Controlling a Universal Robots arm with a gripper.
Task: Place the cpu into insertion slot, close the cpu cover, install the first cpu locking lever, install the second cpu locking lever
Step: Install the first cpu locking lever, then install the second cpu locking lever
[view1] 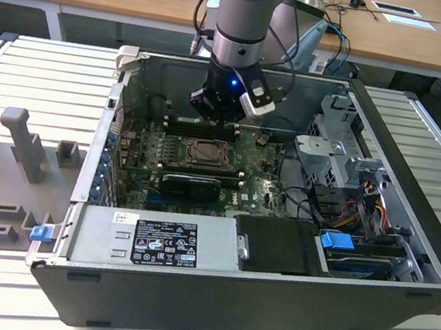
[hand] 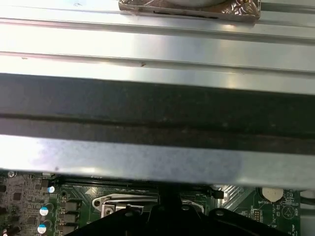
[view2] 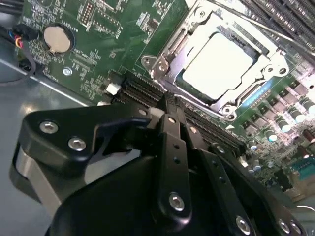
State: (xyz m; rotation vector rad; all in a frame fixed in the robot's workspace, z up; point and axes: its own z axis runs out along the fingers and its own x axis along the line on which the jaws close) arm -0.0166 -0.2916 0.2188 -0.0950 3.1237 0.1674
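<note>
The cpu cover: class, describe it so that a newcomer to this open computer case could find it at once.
Start at the green motherboard on the floor of the open black computer case. Near its middle, under the arm's black tool, sits the thin silver-grey metal cpu cover, a square frame lying flat around the pale silver square cpu. Unlike the long black memory slots beside it, it is bright metal with a big window.

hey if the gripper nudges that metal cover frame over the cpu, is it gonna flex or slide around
Probably little sliding: in the second wrist view the cpu cover lies flat around the cpu, seemingly attached to the insertion slot. Being a thin frame with a big window, it may flex if pressed unevenly. Its shiny metal likely feels slippery.
</note>
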